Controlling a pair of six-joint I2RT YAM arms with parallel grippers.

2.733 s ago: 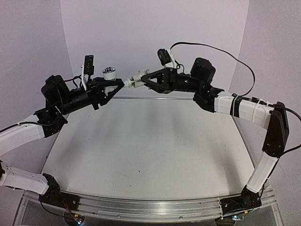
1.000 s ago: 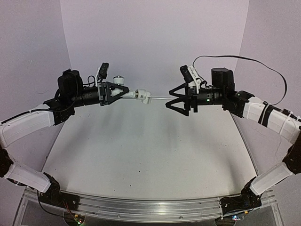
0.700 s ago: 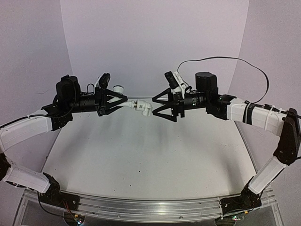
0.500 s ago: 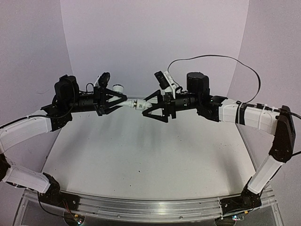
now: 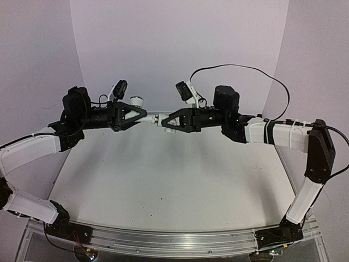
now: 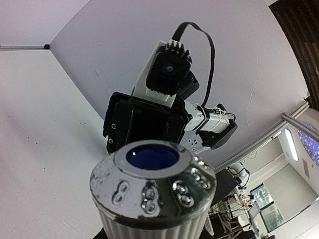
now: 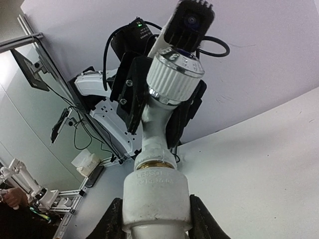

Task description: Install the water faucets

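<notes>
The water faucet is hanging above the table (image 5: 163,180) in the upper middle of the top view, bridging the two arms. The left gripper (image 5: 146,113) is clamping the end by the ribbed valve knob (image 7: 174,74), and the right gripper (image 5: 164,121) is pinching the white collar (image 7: 157,199) below the brass thread (image 7: 154,164). The piece is looking light, rigid and smooth, so the wide collar is probably offering surer purchase than the slick, rounded neck.

Top view: left arm (image 5: 30,152) and right arm (image 5: 281,134) held high, forearms near level, reaching inward. 2 grippers tip to tip at upper centre: left gripper (image 5: 145,114) and right gripper (image 5: 164,121), each clamped on the faucet (image 5: 155,118).
</notes>
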